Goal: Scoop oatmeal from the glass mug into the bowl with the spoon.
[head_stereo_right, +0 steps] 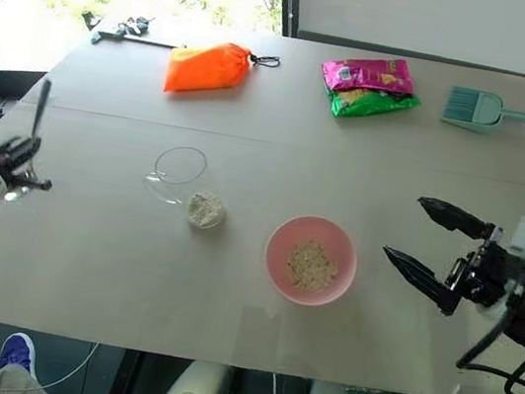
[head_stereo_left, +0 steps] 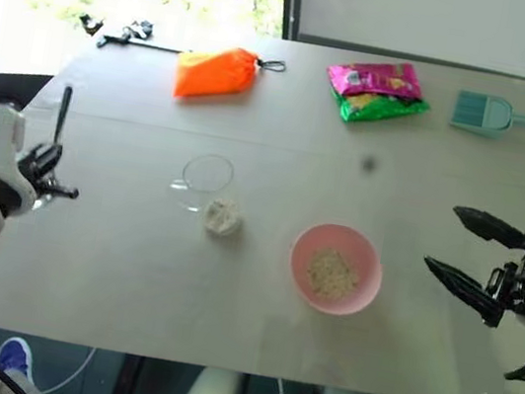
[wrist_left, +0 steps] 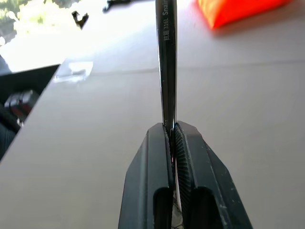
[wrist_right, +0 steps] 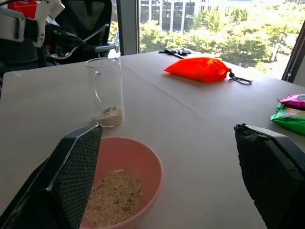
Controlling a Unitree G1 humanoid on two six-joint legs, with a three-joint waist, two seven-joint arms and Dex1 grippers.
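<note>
At the table's left edge my left gripper (head_stereo_left: 47,168) is shut on the handle of the silver spoon (head_stereo_left: 63,111), which sticks up from the closed fingers (wrist_left: 157,157) as a thin bar (wrist_left: 167,57). The glass mug (head_stereo_left: 208,186) stands upright left of centre with a little oatmeal (head_stereo_left: 223,218) at its bottom. Just right of it sits the pink bowl (head_stereo_left: 341,232) holding a heap of oatmeal (head_stereo_left: 332,273). My right gripper (head_stereo_left: 441,238) hovers to the right of the bowl, open and empty, pointing toward it. From the right wrist, bowl (wrist_right: 143,162) and mug (wrist_right: 105,81) lie ahead.
Along the table's far side lie an orange pouch (head_stereo_left: 217,72), pink and green snack bags (head_stereo_left: 374,90), a teal plastic scoop (head_stereo_left: 484,112) and small black items (head_stereo_left: 119,31). A dark chair (wrist_right: 86,19) stands past the table's left edge.
</note>
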